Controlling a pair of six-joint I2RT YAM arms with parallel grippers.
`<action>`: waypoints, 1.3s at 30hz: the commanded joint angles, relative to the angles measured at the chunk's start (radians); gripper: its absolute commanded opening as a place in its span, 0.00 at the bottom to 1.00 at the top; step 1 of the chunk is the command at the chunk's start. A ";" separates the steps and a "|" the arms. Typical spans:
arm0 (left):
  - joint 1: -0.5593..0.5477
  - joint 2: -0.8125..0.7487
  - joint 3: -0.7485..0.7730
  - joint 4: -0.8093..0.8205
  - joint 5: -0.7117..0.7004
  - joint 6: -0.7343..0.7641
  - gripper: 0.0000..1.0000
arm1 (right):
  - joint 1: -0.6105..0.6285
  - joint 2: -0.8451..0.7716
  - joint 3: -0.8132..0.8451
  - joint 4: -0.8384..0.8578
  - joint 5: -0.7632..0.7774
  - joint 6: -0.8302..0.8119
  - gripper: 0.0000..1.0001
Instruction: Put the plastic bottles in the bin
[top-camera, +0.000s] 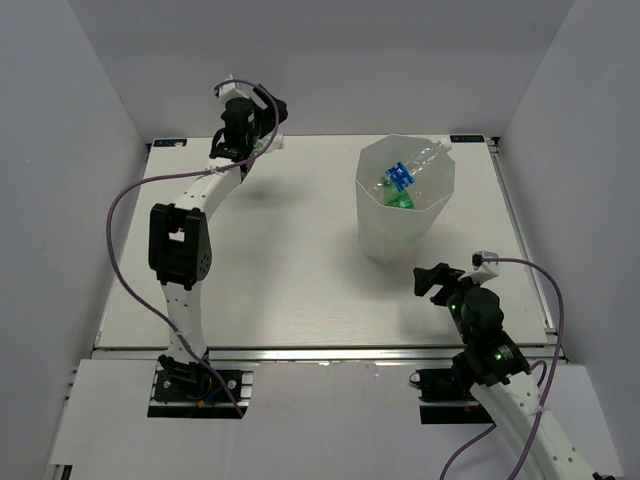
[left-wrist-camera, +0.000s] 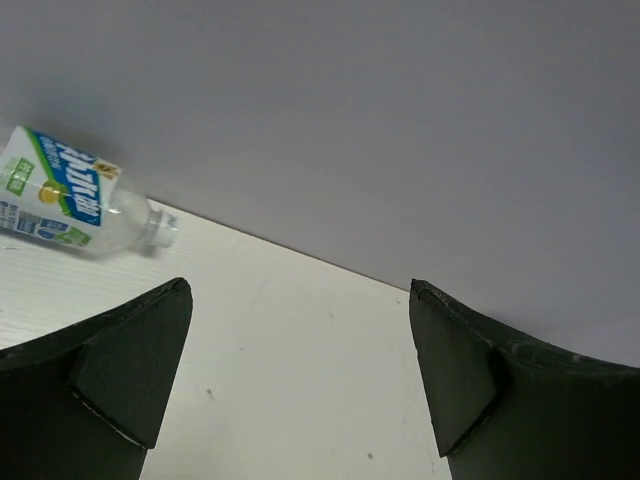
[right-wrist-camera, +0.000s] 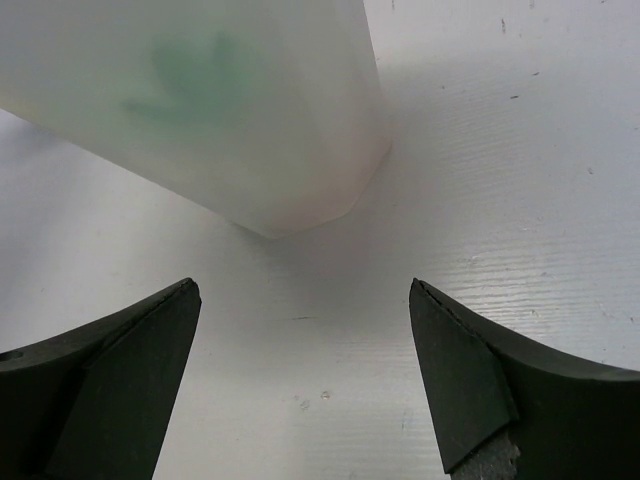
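Two bottles (top-camera: 402, 176) show in one bin (top-camera: 390, 240) — one labelled bottle (left-wrist-camera: 65, 190) lies outside.

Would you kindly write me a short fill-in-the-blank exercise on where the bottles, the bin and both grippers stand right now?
1. The clear bottle on the table lies on its ____.
2. The left gripper and the right gripper are both ____, holding nothing.
3. Inside the bin, a green bottle lies beside a labelled bottle whose label is ____.

Missing words: side; open; blue.
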 joint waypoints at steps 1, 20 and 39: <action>0.066 0.128 0.049 0.064 0.110 -0.196 0.98 | -0.002 -0.064 -0.014 -0.003 0.048 0.016 0.89; 0.167 0.708 0.463 0.204 -0.004 -0.549 0.98 | -0.002 -0.123 -0.010 -0.028 0.476 0.074 0.89; 0.207 0.918 0.669 0.262 -0.177 -0.702 0.75 | -0.004 -0.008 0.024 0.012 0.542 0.044 0.89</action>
